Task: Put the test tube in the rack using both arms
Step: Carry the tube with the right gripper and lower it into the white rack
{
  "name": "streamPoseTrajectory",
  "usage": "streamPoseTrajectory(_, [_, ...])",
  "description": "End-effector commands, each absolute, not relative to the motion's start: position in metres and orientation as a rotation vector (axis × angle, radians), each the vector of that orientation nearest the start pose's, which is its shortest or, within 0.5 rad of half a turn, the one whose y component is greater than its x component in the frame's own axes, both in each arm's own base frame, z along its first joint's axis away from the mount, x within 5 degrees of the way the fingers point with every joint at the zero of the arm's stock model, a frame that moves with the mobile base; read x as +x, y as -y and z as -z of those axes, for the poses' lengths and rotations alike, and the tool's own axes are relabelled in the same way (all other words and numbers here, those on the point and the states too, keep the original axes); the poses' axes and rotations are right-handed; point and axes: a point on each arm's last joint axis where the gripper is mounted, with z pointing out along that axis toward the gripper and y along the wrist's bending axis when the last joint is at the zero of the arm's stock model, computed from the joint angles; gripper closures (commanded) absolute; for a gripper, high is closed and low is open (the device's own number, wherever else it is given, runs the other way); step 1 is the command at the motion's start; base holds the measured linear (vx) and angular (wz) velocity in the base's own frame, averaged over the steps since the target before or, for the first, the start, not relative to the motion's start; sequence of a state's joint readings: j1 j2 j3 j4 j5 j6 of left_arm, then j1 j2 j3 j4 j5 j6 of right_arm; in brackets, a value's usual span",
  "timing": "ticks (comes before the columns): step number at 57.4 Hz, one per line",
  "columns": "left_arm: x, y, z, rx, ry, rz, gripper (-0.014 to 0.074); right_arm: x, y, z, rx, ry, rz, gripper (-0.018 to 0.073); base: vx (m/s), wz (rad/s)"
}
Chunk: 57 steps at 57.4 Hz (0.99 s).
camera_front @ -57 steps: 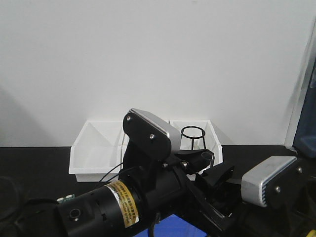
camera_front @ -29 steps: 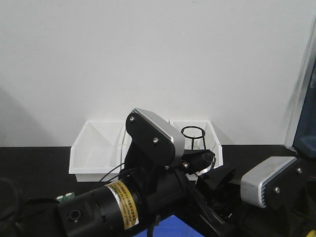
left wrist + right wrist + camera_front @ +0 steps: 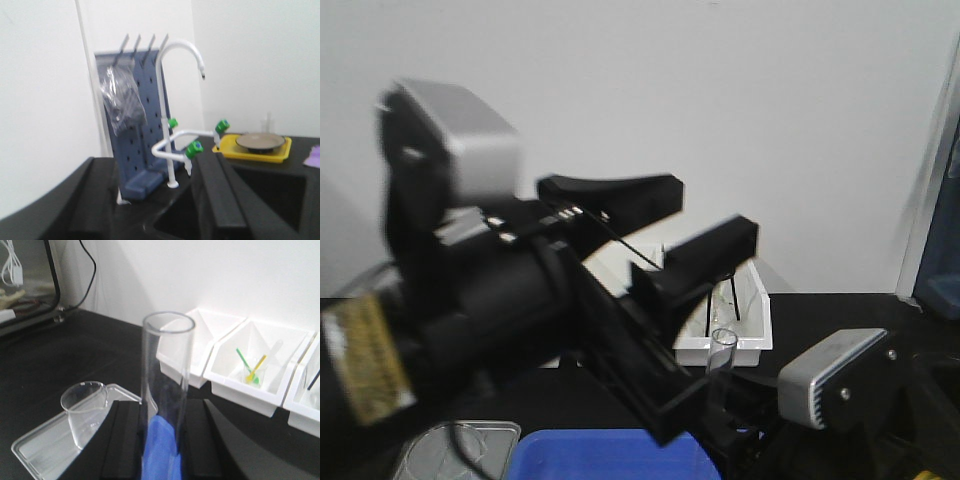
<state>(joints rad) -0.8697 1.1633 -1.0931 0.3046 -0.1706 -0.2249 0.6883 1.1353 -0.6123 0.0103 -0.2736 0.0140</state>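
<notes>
Right wrist-mounted view, like front, shows right claw (image 3: 161,432) clamping test tube (image 3: 167,365).

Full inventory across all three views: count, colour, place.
test tube: 1, clear, upright in right gripper
clear tray: 1, on black counter
beaker: 1, clear, on that tray
bins: 3, white, along wall; middle holds green and yellow sticks
blue object: 1, under tube, kind unclear
pegboard rack: 1, blue, beside black sink, clear bag hung on it
faucet: 1, white, green knobs, next to pegboard rack
yellow tray: 1, holds grey round plate
left gripper: black, open, raised
right gripper: black, shut on test tube
</notes>
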Motion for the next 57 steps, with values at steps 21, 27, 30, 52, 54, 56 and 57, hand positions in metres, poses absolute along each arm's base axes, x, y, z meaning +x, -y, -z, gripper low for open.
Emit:
streamPoseTrajectory(21, [0.131, 0.153, -0.473, 0.699, -1.256, 0.563, 0.0605, 0.233, -0.054, -0.288, -0.144, -1.480, -0.172, 0.0566, 0.00, 0.00])
streamPoseTrajectory(27, [0.131, 0.153, -0.473, 0.699, -1.256, 0.563, 0.0602, 0.231, -0.039, -0.281, -0.144, -1.454, -0.112, 0.0566, 0.00, 0.00])
streamPoseTrajectory(30, [0.131, 0.153, -0.473, 0.699, -1.255, 0.563, 0.0601, 0.230, -0.036, -0.279, -0.156, -1.445, -0.102, 0.0566, 0.00, 0.00])
streamPoseTrajectory(52, [0.131, 0.153, -0.473, 0.698, -1.248, 0.566, 0.0601, 0.243, -0.037, -0.262, -0.177, -1.457, -0.079, 0.0566, 0.00, 0.00])
streamPoseTrajectory(54, [0.131, 0.153, -0.473, 0.698, -1.248, 0.566, 0.0601, 0.246, -0.037, -0.260, -0.176, -1.447, -0.080, 0.0566, 0.00, 0.00])
streamPoseTrajectory(56, [0.131, 0.153, -0.473, 0.697, -1.249, 0.566, 0.0601, 0.248, -0.038, -0.258, -0.175, -1.437, -0.082, 0.0566, 0.00, 0.00])
streamPoseTrajectory(57, [0.131, 0.153, -0.473, 0.698, -1.250, 0.566, 0.0601, 0.249, -0.038, -0.257, -0.173, -1.434, -0.082, 0.0566, 0.00, 0.00])
